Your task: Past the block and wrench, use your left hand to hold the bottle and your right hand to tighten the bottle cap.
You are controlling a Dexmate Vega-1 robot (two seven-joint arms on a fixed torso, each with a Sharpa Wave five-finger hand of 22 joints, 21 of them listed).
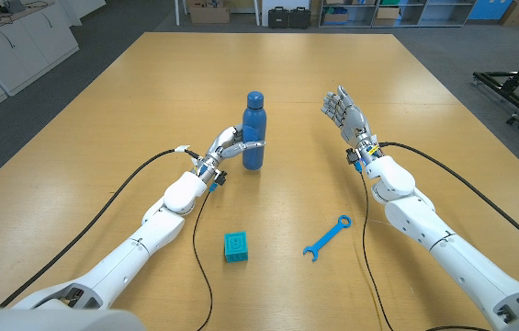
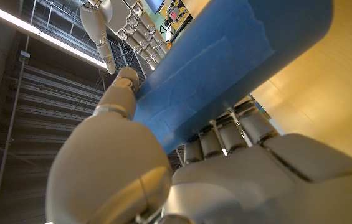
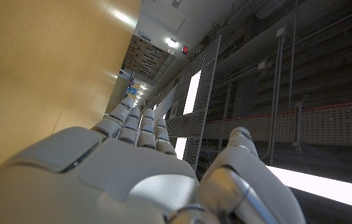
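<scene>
Left hand [image 1: 226,147]: grips the upright blue bottle [image 1: 253,133] low on its body.
Right hand [image 1: 345,111]: fingers apart, holding nothing, right of the bottle.
Cap [image 1: 254,97]: untouched.

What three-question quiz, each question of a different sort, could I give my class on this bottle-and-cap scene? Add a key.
1. True or false: the left hand grips the blue bottle.
2. Which lies nearer the robot's right arm? A) the teal block B) the blue wrench
3. Fill in: the right hand is ____, fingers apart, holding nothing.

Key
1. True: its fingers wrap the bottle's lower body, and the bottle stands upright on the table.
2. B
3. open; it is apart from the bottle and not yet on the cap.
</scene>
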